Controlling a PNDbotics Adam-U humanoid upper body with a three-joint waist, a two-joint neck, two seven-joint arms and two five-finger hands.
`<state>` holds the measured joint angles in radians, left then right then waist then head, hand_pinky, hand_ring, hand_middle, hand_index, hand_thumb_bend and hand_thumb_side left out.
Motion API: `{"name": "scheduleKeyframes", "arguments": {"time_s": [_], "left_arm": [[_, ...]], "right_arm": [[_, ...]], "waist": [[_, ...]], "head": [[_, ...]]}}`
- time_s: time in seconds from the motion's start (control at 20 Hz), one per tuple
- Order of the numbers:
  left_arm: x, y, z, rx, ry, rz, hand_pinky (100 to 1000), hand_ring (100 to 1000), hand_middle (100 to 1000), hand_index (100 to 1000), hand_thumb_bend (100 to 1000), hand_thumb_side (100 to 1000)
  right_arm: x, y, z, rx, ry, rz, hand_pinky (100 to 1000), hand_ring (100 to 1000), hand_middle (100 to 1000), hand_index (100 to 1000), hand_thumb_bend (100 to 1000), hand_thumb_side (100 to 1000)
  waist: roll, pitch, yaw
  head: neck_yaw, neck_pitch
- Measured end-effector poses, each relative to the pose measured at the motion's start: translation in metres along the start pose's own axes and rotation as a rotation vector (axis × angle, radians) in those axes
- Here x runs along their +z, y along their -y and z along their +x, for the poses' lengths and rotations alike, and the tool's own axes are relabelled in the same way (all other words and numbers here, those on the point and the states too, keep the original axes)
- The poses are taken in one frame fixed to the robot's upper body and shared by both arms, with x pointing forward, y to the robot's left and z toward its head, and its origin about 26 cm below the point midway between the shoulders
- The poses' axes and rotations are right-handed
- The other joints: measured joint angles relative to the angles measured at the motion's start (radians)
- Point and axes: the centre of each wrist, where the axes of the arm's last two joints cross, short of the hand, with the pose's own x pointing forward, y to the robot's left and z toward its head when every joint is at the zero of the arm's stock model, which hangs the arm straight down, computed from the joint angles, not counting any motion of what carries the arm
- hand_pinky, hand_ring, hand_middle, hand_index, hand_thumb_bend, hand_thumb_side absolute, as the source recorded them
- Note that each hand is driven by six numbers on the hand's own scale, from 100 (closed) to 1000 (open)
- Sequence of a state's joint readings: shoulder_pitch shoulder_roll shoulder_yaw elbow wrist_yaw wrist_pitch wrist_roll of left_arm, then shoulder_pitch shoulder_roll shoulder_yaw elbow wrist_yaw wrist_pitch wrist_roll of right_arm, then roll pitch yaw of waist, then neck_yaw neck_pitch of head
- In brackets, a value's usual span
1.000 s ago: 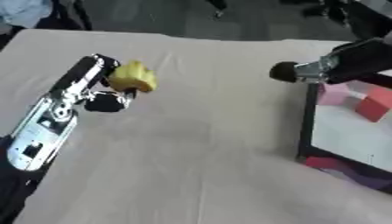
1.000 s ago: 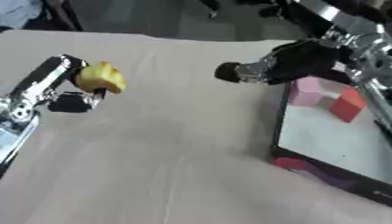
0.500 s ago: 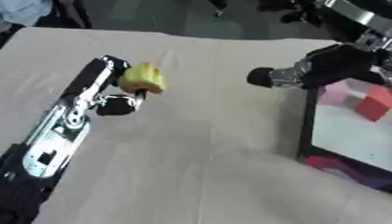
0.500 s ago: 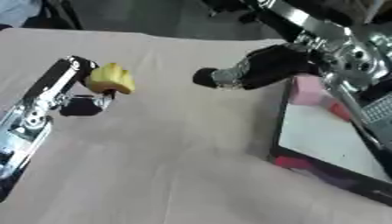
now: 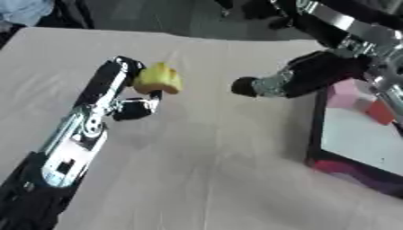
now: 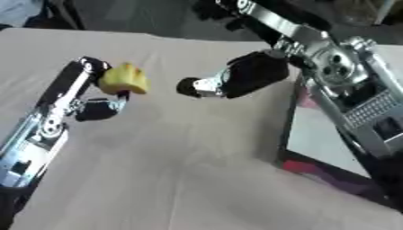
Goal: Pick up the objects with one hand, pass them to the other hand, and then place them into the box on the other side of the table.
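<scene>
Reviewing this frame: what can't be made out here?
- Box: cut off by the right edge in the left eye view; the right arm hides its contents in the right eye view.
- Yellow object: identity unclear; left hand covers part.

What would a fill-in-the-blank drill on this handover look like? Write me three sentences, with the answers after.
1. The yellow object is held by the robot's ____ hand.
2. The right hand is ____ the yellow object, not touching it.
3. A pink block and a ____ block lie in the box.

Missing words: left; apart from; red
</scene>
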<state>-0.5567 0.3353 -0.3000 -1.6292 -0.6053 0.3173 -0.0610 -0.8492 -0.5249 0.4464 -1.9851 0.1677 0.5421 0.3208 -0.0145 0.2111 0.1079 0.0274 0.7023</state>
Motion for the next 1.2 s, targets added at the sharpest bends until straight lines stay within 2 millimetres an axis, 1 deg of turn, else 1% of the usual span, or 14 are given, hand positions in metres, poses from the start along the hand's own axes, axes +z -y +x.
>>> {"name": "scheduleKeyframes", "arguments": {"time_s": [0.35,0.5,0.85,1.2], "left_arm": [[-0.004,0.007,0.011,-0.004,0.04,0.009,609,528,426,530,100,100],[-0.005,0.011,0.014,-0.011,0.047,0.007,608,528,426,530,100,100],[-0.009,0.013,0.028,0.002,0.094,0.018,606,523,423,529,100,100],[-0.007,0.009,0.04,0.031,0.143,0.036,604,518,418,528,100,100]], "right_arm": [[-0.007,-0.004,0.012,0.021,0.018,0.039,905,928,817,867,609,246],[-0.008,-0.006,0.015,0.031,0.018,0.056,903,925,814,863,600,231],[-0.013,-0.009,0.024,0.055,0.024,0.075,899,917,802,850,580,202],[-0.021,-0.013,0.019,0.089,-0.003,0.08,899,916,801,846,567,196]], "waist": [[-0.007,-0.002,0.006],[-0.007,-0.005,0.009],[-0.007,-0.005,0.016],[-0.007,-0.005,0.017]], "head": [[-0.006,0.0],[-0.009,0.0],[-0.015,0.0],[-0.018,0.005]]}}
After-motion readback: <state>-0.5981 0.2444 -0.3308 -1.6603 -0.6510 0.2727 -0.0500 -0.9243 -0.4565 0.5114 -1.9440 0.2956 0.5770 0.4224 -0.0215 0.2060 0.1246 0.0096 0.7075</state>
